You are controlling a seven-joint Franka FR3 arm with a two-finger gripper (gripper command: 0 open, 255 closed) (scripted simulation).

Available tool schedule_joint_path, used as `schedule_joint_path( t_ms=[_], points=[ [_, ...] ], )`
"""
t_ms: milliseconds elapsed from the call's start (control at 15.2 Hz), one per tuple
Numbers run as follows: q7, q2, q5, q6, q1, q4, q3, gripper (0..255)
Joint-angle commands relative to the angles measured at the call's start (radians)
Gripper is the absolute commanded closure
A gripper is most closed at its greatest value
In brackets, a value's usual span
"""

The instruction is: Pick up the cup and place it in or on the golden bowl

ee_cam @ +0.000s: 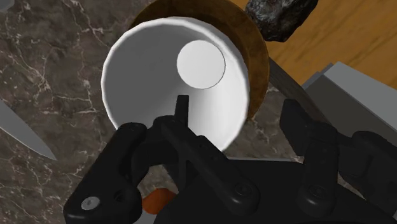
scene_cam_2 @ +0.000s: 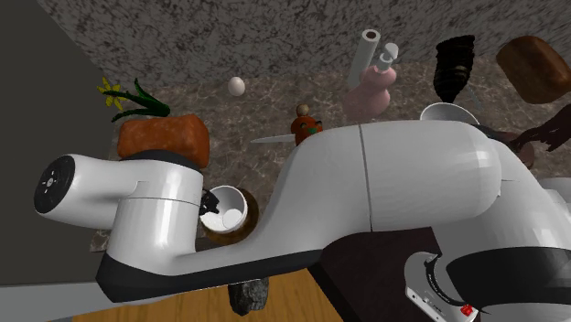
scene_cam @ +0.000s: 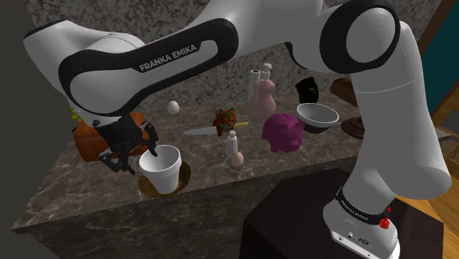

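Note:
A plain white cup (scene_cam: 163, 168) stands upright inside a shallow brown-gold bowl (scene_cam: 184, 176) near the counter's front edge. The cup (ee_cam: 172, 70) looks empty, with the bowl (ee_cam: 254, 70) showing as a rim around its far side. My black gripper (ee_cam: 237, 109) hangs over the cup's near rim with its fingers apart. One finger (ee_cam: 182, 108) reaches down inside the cup and the other stands outside the wall. In the shoulder view the gripper (scene_cam: 149, 150) sits at the cup's left rim. The second exterior view has the cup (scene_cam_2: 226, 209) and bowl (scene_cam_2: 242, 230) just beyond my forearm.
On the dark marble counter (scene_cam: 73, 184) lie a knife (scene_cam: 200, 132), a pink piggy bank (scene_cam: 285, 132), a white bowl (scene_cam: 318, 116), two eggs (scene_cam: 173, 107) (scene_cam: 237, 159), a small shaker (scene_cam: 231, 143) and a pink bottle (scene_cam: 261, 96). An orange-brown block (scene_cam: 88, 141) stands just behind the gripper.

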Motion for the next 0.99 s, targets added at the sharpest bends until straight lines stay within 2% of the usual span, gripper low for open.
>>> schedule_joint_path(
  t_ms=[0, 198, 462, 924],
  points=[
    [0.000, 0.000, 0.000, 0.000, 0.000, 0.000, 0.000, 0],
    [0.000, 0.000, 0.000, 0.000, 0.000, 0.000, 0.000, 0],
    [-0.012, 0.026, -0.002, -0.140, 0.037, 0.169, 0.001, 0],
    [-0.012, 0.026, -0.002, -0.140, 0.037, 0.169, 0.001, 0]
  ],
)
